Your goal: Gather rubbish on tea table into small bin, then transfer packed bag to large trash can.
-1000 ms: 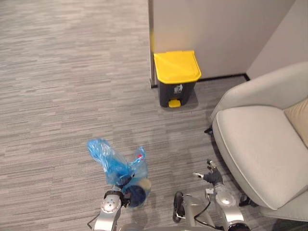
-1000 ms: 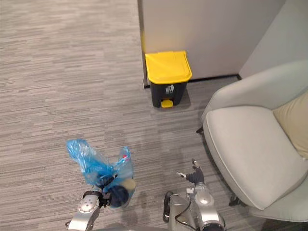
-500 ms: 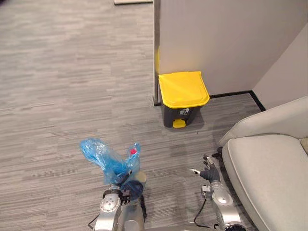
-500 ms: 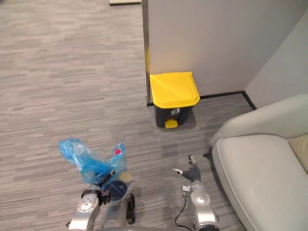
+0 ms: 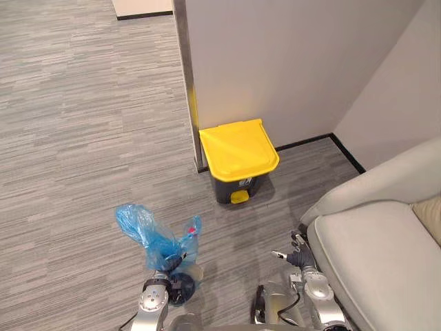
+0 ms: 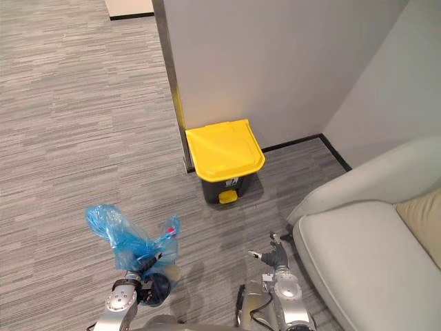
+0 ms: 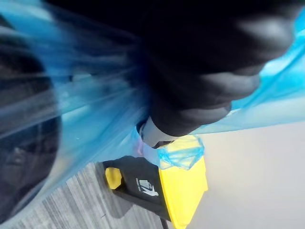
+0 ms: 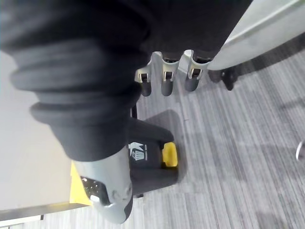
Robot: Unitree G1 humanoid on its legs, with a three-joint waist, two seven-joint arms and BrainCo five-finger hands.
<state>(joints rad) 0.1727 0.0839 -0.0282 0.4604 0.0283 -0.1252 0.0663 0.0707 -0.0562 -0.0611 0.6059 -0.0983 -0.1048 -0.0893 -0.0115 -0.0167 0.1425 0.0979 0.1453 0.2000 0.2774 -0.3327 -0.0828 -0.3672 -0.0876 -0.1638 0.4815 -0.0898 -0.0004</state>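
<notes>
Bare carpet (image 5: 83,152) is stretching up to the yellow-lidded trash can (image 5: 238,162) (lid down); the wall (image 5: 275,69) is backing it, and the armchair (image 5: 386,255) is crowding the right side.

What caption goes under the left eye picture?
Left hand holds a blue rubbish bag; yellow-lidded trash can waits ahead by the wall.

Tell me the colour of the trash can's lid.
Yellow lid on a dark trash can; clearest in left eye view.

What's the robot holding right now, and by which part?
Its left hand grips the blue rubbish bag at its bunched neck; the right hand holds nothing.
</notes>
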